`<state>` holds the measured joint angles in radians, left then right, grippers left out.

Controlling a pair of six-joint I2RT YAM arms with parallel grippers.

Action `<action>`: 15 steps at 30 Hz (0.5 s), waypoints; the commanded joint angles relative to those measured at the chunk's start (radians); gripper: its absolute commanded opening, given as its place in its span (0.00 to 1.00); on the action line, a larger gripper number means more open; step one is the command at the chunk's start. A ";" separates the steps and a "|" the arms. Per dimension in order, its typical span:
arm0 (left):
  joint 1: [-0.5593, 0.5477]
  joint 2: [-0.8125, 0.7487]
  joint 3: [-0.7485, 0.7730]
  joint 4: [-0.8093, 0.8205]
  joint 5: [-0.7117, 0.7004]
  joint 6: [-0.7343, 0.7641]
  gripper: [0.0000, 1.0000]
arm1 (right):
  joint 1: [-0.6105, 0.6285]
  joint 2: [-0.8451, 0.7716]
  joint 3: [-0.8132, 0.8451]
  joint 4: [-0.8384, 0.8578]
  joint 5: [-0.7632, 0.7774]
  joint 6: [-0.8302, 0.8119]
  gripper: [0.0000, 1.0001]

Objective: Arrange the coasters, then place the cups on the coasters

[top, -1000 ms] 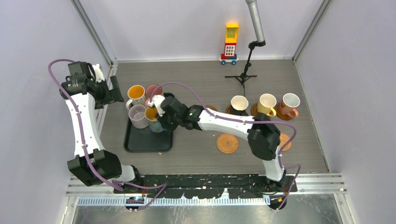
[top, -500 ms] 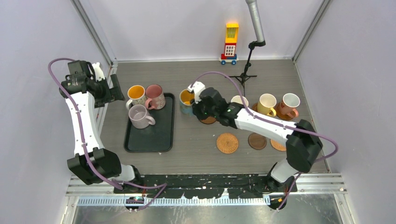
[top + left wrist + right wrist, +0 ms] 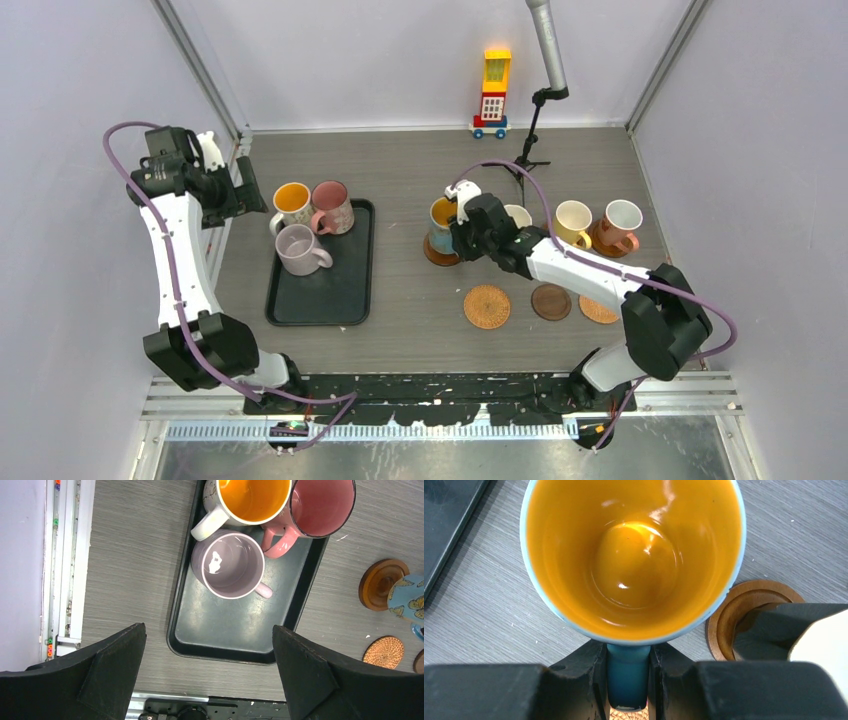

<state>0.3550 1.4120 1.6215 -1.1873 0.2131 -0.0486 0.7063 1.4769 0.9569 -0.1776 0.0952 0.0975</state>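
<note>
My right gripper (image 3: 628,680) is shut on the handle of the blue cup (image 3: 634,555) with the orange inside. In the top view that cup (image 3: 441,222) hangs just above a rimmed brown coaster (image 3: 438,257), left of the black cup (image 3: 517,214). The yellow cup (image 3: 572,222) and the pink cup (image 3: 620,225) stand on coasters at the right. Three bare coasters (image 3: 487,306) (image 3: 551,301) (image 3: 598,311) lie nearer me. My left gripper (image 3: 210,680) hangs open high over the tray (image 3: 240,630), which holds the lilac cup (image 3: 227,565), the white patterned cup (image 3: 250,500) and the patterned pink cup (image 3: 320,505).
A toy block tower (image 3: 494,92) and a microphone stand (image 3: 525,150) are at the back of the table. Grey walls close in both sides. The black tray (image 3: 325,300) lies at the left of the table.
My right arm has carried the blue cup from the tray to the right, over to the coaster beside the black cup. The left arm has stayed put.
</note>
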 commanded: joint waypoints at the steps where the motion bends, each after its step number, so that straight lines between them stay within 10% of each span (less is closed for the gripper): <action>1: 0.007 0.002 0.050 0.001 0.022 -0.007 1.00 | -0.015 -0.034 0.024 0.228 0.009 0.028 0.00; 15: 0.007 0.007 0.052 -0.007 0.002 0.012 1.00 | -0.017 0.040 -0.024 0.293 0.030 0.022 0.00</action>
<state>0.3550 1.4235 1.6325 -1.1896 0.2127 -0.0452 0.6914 1.5265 0.9276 -0.0536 0.0963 0.1097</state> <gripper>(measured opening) 0.996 0.301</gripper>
